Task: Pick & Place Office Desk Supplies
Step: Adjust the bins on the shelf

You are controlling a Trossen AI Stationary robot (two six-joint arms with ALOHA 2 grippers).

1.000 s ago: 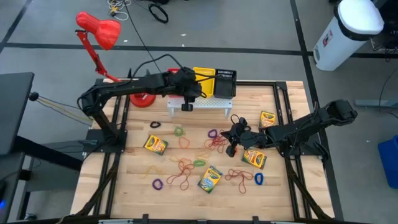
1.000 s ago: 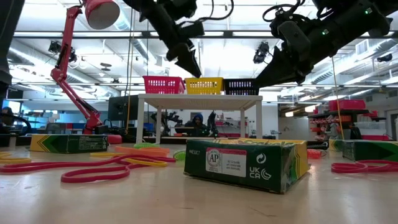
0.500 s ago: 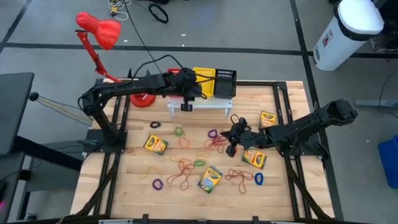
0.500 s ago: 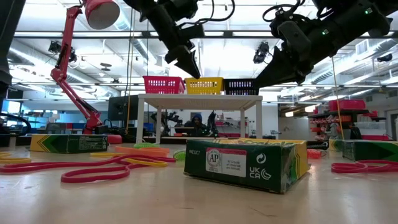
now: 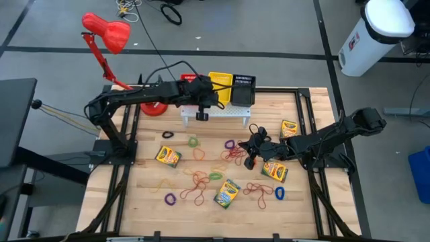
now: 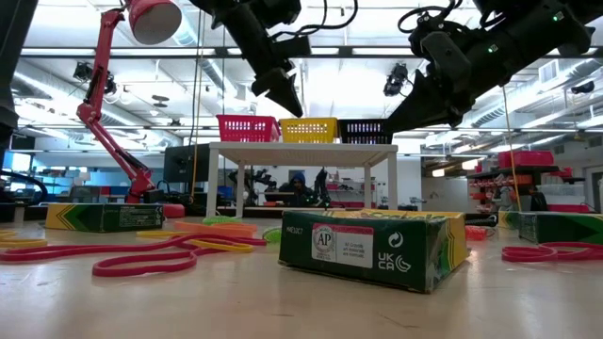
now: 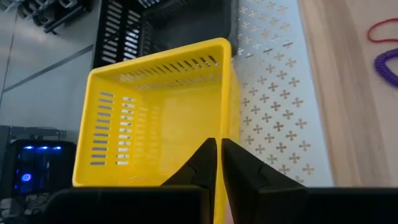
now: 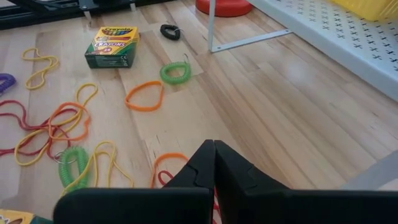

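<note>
Several yellow-and-green crayon boxes [image 5: 168, 156] [image 5: 227, 193] [image 5: 274, 171] lie flat on the wooden table among loose rubber bands [image 5: 201, 180] [image 8: 144, 96]. My left gripper [image 7: 219, 149] hovers shut and empty above the near edge of the yellow basket [image 7: 155, 118], which stands on the white rack [image 5: 225, 111]; in the low view my left gripper [image 6: 292, 105] slants down above the baskets. My right gripper [image 8: 214, 149] is shut, raised above a tangle of red and orange bands [image 5: 234, 153] at mid-table; nothing shows between its fingers.
A red basket [image 6: 247, 127] and a black basket [image 6: 366, 131] flank the yellow one on the rack. The red desk lamp [image 5: 106, 32] rises from its base [image 5: 154, 107] at the far left. A fourth crayon box [image 5: 289, 128] lies near the right arm.
My left gripper has shut its fingers above the yellow basket while staying in place. My right gripper has kept still.
</note>
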